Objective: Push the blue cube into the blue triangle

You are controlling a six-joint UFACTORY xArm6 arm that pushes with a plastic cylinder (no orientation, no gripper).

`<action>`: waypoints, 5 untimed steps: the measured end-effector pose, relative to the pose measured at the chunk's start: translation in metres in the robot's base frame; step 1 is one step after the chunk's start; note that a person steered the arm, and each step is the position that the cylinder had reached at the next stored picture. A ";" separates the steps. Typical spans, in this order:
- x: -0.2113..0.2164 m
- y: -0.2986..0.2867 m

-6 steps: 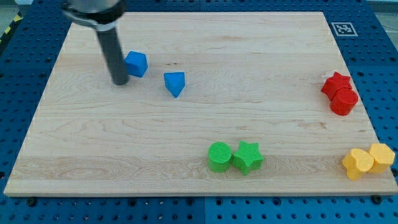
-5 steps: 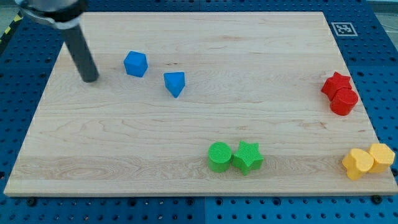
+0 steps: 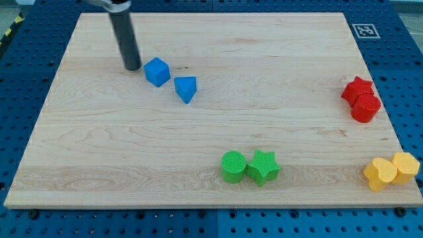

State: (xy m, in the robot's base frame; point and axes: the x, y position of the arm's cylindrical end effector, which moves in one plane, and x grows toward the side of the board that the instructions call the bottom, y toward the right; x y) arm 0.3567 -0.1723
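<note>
At the view's bottom, a green cylinder (image 3: 232, 166) and a green star (image 3: 263, 166) are shown touching; at the bottom right, two yellow blocks (image 3: 392, 170) are paired, and above them a red star (image 3: 357, 88) is pressed against a red cylinder (image 3: 365, 108). All are set well apart from the working area, so they are not expected to interfere.

Farther up the wooden surface (image 3: 211, 132), toward the view's left, the blue triangle (image 3: 186, 88) is shown with its point toward the view's bottom. The blue cube (image 3: 156, 71) is placed just beside it on the upper left, a narrow gap apparently remaining. The cube is turned corner-on to the view; no long axis can be assigned to it.

My tip (image 3: 132, 67) is set near the cube's upper-left side, apparently just off it, in line with the triangle, presumably so that a push is directed down and right. No pincer is fitted, so no pincer state can be told.
</note>
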 end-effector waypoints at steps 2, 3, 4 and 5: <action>0.021 0.039; 0.029 0.086; 0.029 0.111; 0.029 0.112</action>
